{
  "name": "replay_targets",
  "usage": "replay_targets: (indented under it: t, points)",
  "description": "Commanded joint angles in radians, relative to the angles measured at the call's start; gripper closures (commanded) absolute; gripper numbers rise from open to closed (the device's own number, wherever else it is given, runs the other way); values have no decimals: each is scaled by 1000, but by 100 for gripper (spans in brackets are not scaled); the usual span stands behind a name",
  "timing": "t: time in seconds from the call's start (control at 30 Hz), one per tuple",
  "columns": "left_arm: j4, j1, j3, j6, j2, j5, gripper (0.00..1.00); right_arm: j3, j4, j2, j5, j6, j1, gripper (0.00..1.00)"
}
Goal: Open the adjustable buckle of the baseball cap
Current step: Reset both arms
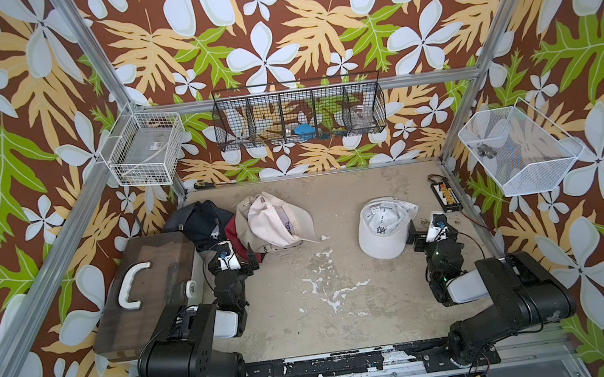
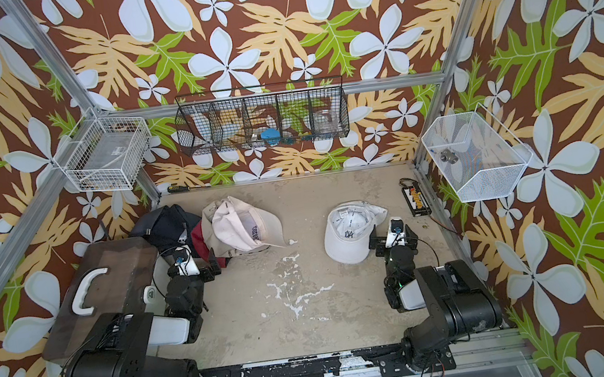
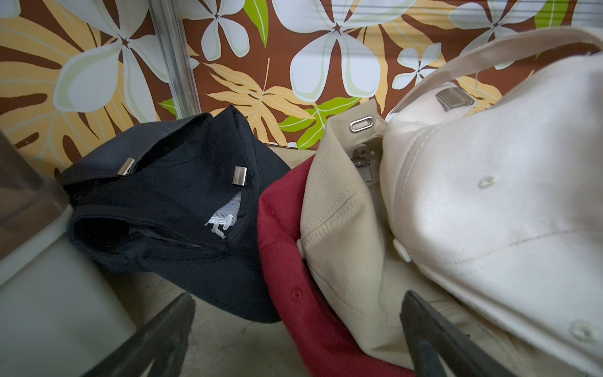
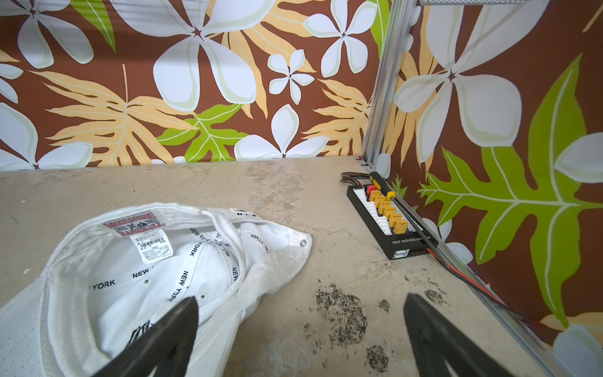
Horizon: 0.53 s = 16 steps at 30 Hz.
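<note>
Scuffed tabletop (image 1: 348,310), white baseball cap (image 1: 382,240) inside-up

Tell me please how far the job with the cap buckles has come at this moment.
Done, perhaps: the white cap lies apart, inside up, its back strap seemingly loose. In hand: nothing; the left gripper and right gripper are both open and empty. To do: the piled caps by the left gripper, such as the cream cap, whose metal buckle looks shut, and the navy cap.
</note>
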Motion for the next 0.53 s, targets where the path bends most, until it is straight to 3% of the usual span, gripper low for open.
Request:
replay_targets:
  t: [0.0, 0.3, 0.5]
  points:
    - [29, 2, 1, -9, 2, -7, 0, -1, 13, -1, 4, -1, 1, 0]
    - [15, 4, 12, -9, 8, 2, 0, 0, 13, -1, 4, -1, 1, 0]
    - [6, 31, 10, -5, -2, 102, 0, -1, 13, -1, 3, -1, 0, 0]
